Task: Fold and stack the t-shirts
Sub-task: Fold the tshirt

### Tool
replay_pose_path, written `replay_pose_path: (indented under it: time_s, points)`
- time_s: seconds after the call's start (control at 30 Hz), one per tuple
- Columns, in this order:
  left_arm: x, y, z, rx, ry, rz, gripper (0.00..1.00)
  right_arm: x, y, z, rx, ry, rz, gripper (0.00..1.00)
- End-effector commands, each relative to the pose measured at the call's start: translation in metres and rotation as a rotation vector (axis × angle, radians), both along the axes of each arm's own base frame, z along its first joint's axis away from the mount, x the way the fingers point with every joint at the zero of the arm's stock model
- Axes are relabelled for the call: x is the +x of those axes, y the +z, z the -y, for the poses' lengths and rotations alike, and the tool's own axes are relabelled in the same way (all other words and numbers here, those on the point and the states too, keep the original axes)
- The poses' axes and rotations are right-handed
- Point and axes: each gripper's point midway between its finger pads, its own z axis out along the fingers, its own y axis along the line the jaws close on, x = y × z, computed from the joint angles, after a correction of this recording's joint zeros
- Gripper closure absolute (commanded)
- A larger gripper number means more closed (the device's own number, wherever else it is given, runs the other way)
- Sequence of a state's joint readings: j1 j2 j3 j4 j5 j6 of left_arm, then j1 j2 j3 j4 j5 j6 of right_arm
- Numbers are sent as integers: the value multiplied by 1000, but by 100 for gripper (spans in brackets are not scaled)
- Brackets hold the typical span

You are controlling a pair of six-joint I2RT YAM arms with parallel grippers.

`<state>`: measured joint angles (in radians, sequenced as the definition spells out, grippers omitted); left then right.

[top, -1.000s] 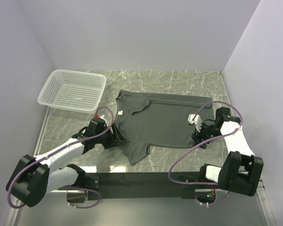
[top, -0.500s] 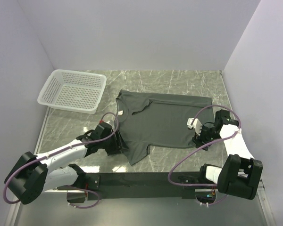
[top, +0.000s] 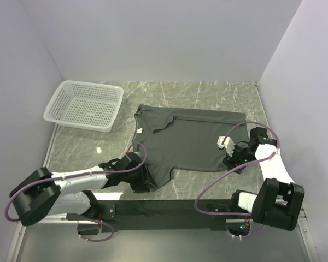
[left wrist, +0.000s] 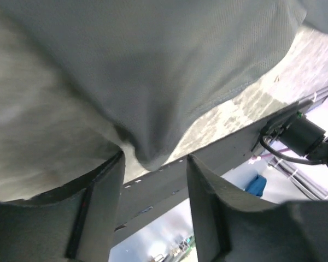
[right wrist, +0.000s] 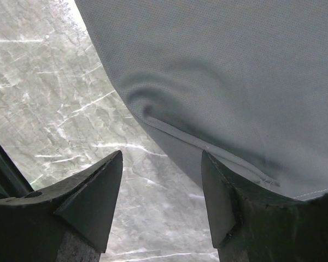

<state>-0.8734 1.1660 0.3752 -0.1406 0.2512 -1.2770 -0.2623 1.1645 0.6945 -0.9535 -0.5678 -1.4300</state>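
Pale lilac walls boxed in a grey marbled worktop, with a white mesh basket parked at the far left, well apart from the work. The t-shirt lay spread flat in the middle of the worktop, neck towards the basket and hem towards the right, not yet folded. Each arm had gone to a near corner, apparently so the near edge could be lifted from both ends at once and carried over evenly. The left claw sat low at the near sleeve; its fingers stood apart, with a drooping point of the sleeve cloth hanging into the gap between them but pinched by neither. The right claw was at the near right corner of the hem, also spread, with bare worktop showing between its fingers and the stitched hem edge lying just ahead of their tips. Neither claw had hold of the cloth, so the step in hand looked like taking a grip before the first fold. Thin cotton tends to slip or bunch, and a shallow bite on either corner could drop it mid-fold.
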Motion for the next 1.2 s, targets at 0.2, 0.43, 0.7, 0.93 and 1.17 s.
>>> replay_pose_path:
  time_s: [0.2,0.43,0.7,0.93,1.17]
  points:
    - [5,7,18,-14,13,5,73,1,-1,4,-9,-17,24,35]
    - [26,38,20,-32,5,162,97,-4,-3,12,-47,10,28,34]
    - [54,71,13,-73,26,292,99,9,12,45,-72,73,32,37]
    - [62,80,6,-115,31,315,99,26,23,48,-19,80,43,36]
    - [60,75,6,-140,11,305,99,24,11,51,-13,224,-8,30]
